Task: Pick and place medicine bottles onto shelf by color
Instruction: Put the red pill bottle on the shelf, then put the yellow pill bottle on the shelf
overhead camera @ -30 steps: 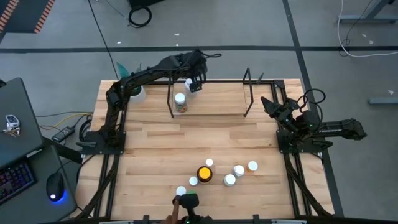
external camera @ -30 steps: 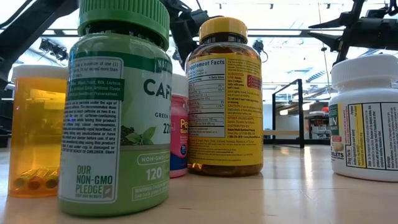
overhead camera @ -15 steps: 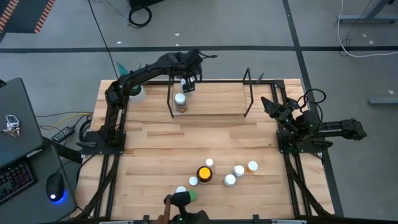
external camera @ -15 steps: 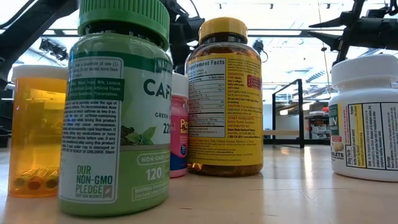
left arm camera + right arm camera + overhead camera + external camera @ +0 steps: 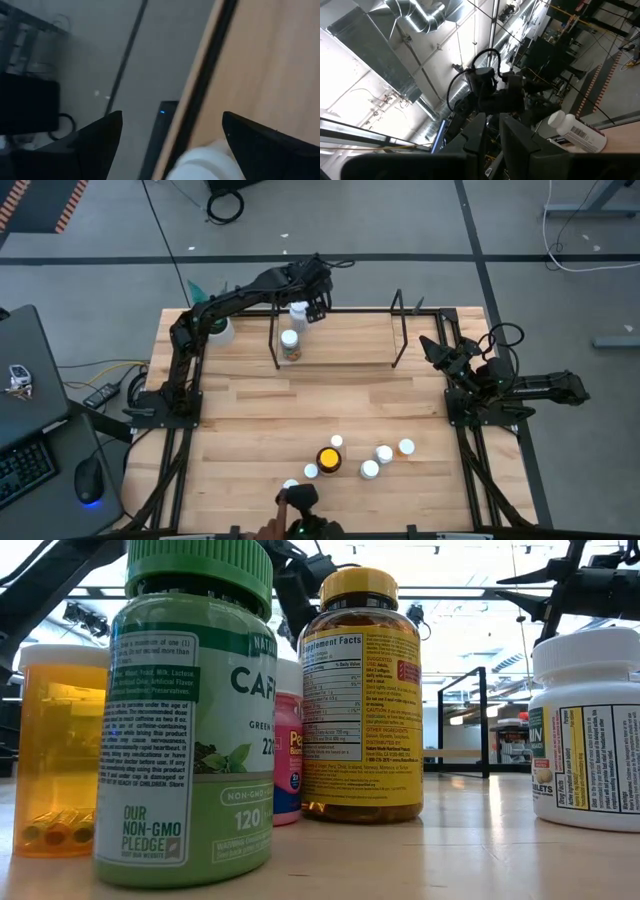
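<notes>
Since the earlier frame, the left gripper [image 5: 303,311] is seen shifted slightly above the black wire shelf [image 5: 335,338], its fingers spread. A white-capped bottle [image 5: 290,345] is left standing there. If it is brushed, toppling is likely.

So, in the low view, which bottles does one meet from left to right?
Orange translucent bottle → green-capped bottle → pink bottle → amber yellow-capped bottle → white bottle.

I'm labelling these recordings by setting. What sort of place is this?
Probably a robotics lab or workshop. A wooden table carries two mounted arms, with cables trailing over the grey concrete floor. The right wrist view shows exposed silver ducting overhead, and a keyboard and mouse sit beside the table.
</notes>
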